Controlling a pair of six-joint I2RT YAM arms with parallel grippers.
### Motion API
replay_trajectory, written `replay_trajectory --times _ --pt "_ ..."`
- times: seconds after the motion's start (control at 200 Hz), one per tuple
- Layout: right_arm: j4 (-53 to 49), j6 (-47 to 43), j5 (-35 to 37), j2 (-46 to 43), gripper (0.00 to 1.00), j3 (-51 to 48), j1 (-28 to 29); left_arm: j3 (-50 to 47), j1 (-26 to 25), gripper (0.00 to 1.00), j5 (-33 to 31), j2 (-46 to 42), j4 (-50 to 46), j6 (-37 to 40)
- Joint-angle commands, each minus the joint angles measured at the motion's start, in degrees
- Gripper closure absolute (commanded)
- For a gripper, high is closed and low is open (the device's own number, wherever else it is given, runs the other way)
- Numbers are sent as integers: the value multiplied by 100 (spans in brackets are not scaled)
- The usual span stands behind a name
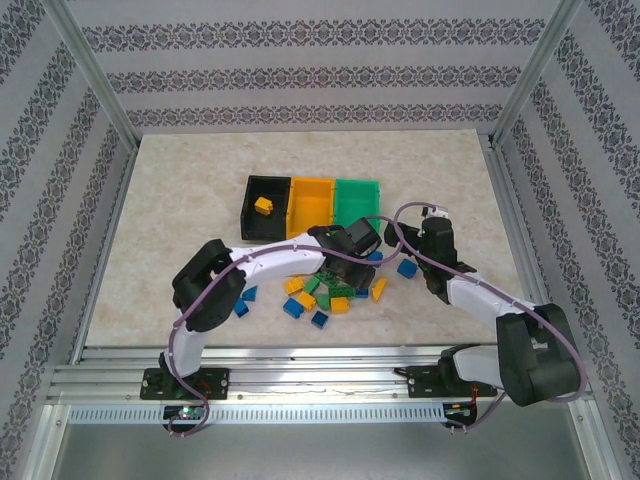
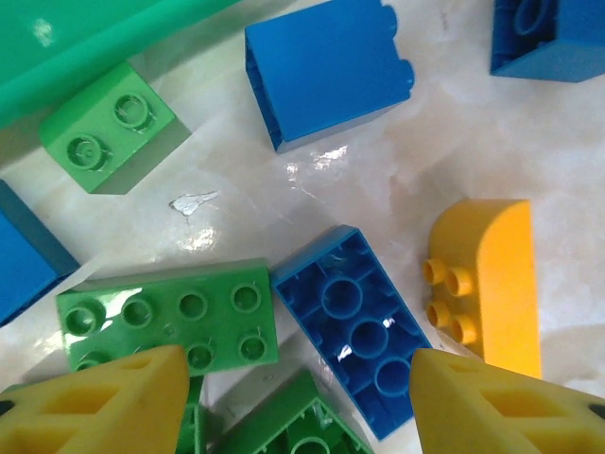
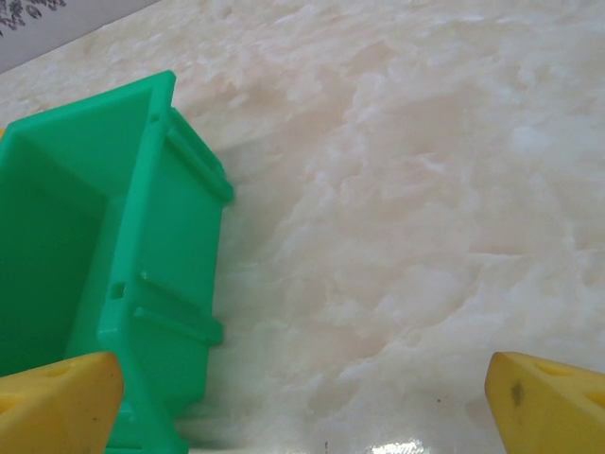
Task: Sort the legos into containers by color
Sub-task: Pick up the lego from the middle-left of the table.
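Top external: loose pile of small studded plastic bricks (image 1: 325, 292), yellow, blue and green, on the marbled desk (image 1: 160, 230) in front of joined open plastic bins (image 1: 312, 210) in black, orange and green.

Left wrist: left end effector (image 2: 293, 397) spread partway, upturned blue brick (image 2: 357, 326) lying between the tips. Probably light, rigid, a bit slick, so pinch across the flat long sides.

Right wrist: right end effector (image 3: 302, 402) apart, empty, beside the green bin (image 3: 95, 274).

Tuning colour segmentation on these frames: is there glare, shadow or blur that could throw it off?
Left wrist: sharp, but white glare patches on the glossy table and sheen on the green plate. Right wrist: the green bin throws a soft shadow beside it, with a glare spot at the bottom edge. Top external: even light, no harsh glare, bricks small.
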Motion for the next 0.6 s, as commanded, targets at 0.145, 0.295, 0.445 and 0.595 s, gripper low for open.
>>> replay_trajectory --times 0.145,0.295,0.445,0.595 --pt "128 103 -13 -115 2 -96 -53 776 -286 38 -417 429 -857 -697" --pt "124 104 -4 -153 2 -119 -58 956 -326 39 -487 522 -1073 -1020" --pt "134 107 5 -161 2 -127 -69 1090 -348 39 -465 632 -1162 -1042" --pt "142 106 -23 -141 2 -105 -72 1271 -386 40 -385 873 -1245 -985"
